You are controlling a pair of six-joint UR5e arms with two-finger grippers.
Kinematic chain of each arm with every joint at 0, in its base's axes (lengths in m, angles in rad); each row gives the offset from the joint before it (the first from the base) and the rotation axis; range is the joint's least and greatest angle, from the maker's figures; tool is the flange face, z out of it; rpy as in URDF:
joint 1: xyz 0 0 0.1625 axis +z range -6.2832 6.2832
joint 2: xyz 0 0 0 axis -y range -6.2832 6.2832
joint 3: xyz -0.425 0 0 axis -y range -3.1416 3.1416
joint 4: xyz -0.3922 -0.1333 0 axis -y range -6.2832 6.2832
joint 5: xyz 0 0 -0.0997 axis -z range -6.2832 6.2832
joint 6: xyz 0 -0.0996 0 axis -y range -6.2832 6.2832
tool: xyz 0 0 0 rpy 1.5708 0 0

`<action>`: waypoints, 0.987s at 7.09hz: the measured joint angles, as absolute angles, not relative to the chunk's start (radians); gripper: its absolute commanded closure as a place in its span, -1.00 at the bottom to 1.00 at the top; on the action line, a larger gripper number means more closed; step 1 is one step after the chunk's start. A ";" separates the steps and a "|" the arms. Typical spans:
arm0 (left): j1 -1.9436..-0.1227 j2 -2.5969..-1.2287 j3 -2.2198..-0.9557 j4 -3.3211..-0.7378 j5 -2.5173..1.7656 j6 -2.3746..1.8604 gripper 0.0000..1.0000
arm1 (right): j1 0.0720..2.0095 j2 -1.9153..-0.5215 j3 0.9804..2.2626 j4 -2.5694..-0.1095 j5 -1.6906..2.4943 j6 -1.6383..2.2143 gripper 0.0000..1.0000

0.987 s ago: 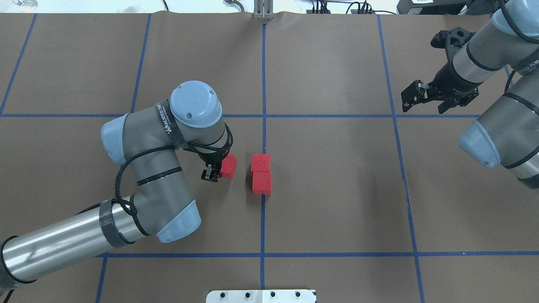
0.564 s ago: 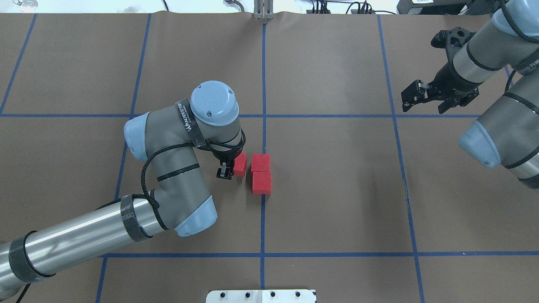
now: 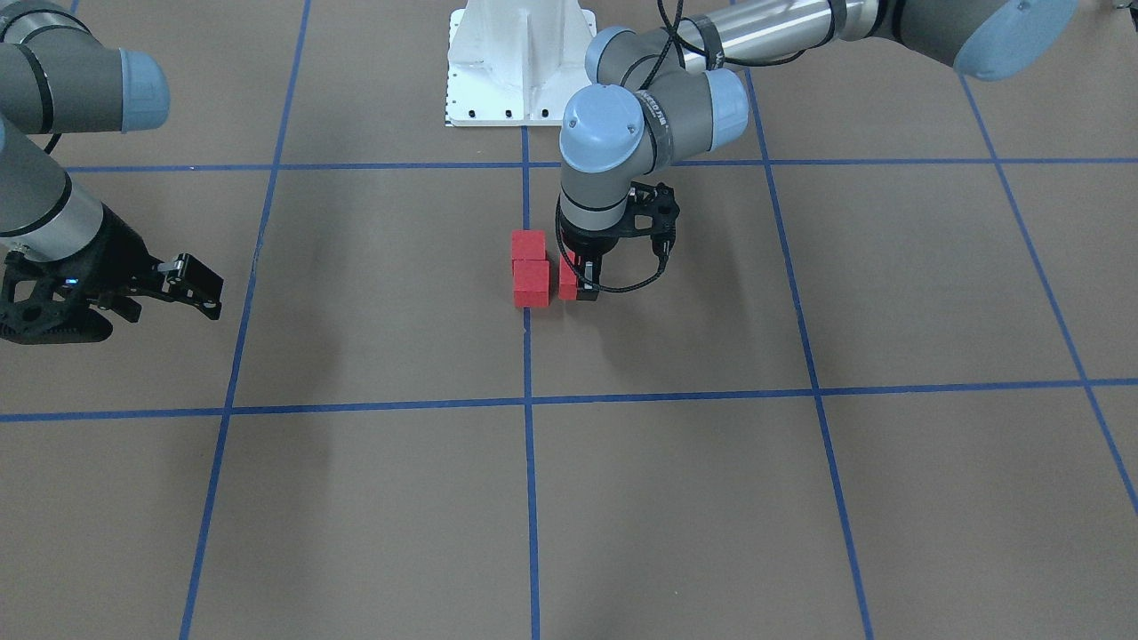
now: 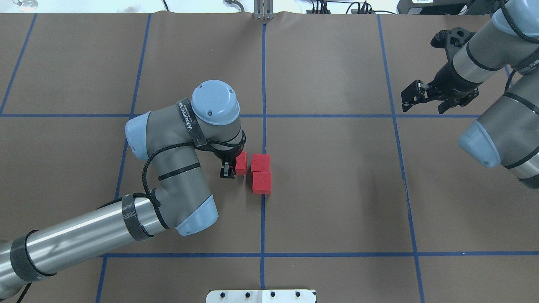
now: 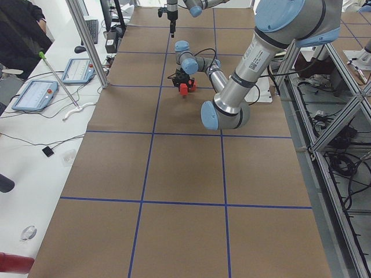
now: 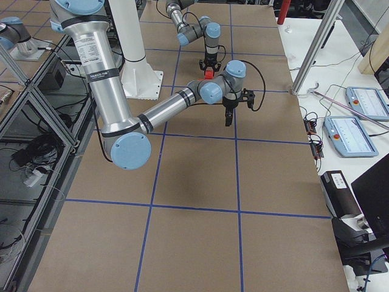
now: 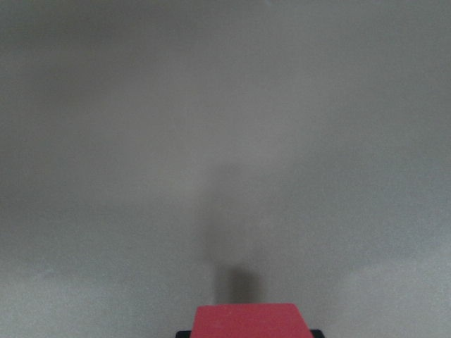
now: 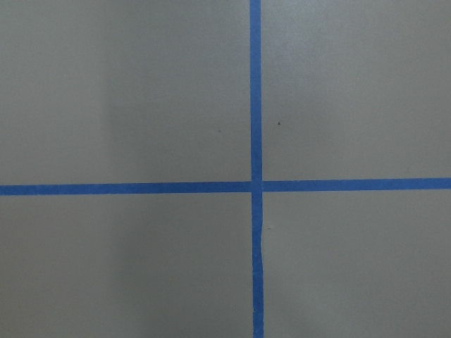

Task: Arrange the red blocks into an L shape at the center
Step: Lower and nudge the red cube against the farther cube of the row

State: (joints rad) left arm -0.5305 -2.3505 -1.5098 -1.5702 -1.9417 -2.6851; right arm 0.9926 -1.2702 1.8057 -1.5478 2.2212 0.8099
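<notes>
— Left gripper (image 4: 234,167)?
— Clenched on one small matte red cube (image 4: 241,163), partly hidden under the wrist, just beside the other two red cubes (image 4: 261,176) on the centre blue tape line (image 4: 264,84).
— Right gripper (image 4: 423,105)?
— Fingers spread, empty, far off.

Three red blocks (image 4: 261,182), two arms (image 4: 177,176), two grippers (image 4: 233,167).

Two small matte red blocks, the far block (image 4: 260,162) and the near block (image 4: 262,182), are lying flat and touching, forming a short column over the middle blue line (image 4: 263,139) at the desk's (image 4: 337,189) center. The third block (image 4: 241,163) is sitting in the left hand (image 4: 234,167), just beside the far block, with a thin gap showing between them.
</notes>
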 measured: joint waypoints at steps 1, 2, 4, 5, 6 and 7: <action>-0.531 -2.351 -1.510 -1.571 -1.941 -2.696 1.00 | 0.993 -1.270 1.806 -1.548 2.221 0.810 -0.99; -0.531 -2.352 -1.504 -1.577 -1.941 -2.700 1.00 | 0.992 -1.271 1.806 -1.548 2.221 0.810 -0.99; -0.529 -2.354 -1.482 -1.608 -1.941 -2.703 1.00 | 0.992 -1.271 1.806 -1.548 2.221 0.810 -0.99; -0.529 -2.355 -1.478 -1.615 -1.941 -2.703 1.00 | 0.992 -1.270 1.806 -1.548 2.221 0.810 -0.99; -0.529 -2.358 -1.473 -1.617 -1.941 -2.703 1.00 | 0.992 -1.269 1.806 -1.548 2.221 0.810 -0.99; -0.529 -2.362 -1.465 -1.618 -1.942 -2.703 1.00 | 0.992 -1.269 1.806 -1.548 2.221 0.810 -0.99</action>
State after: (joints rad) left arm -0.5292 -2.3618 -1.4654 -1.6180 -1.9415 -2.7029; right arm 0.9925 -1.2689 1.8059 -1.5478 2.2212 0.8099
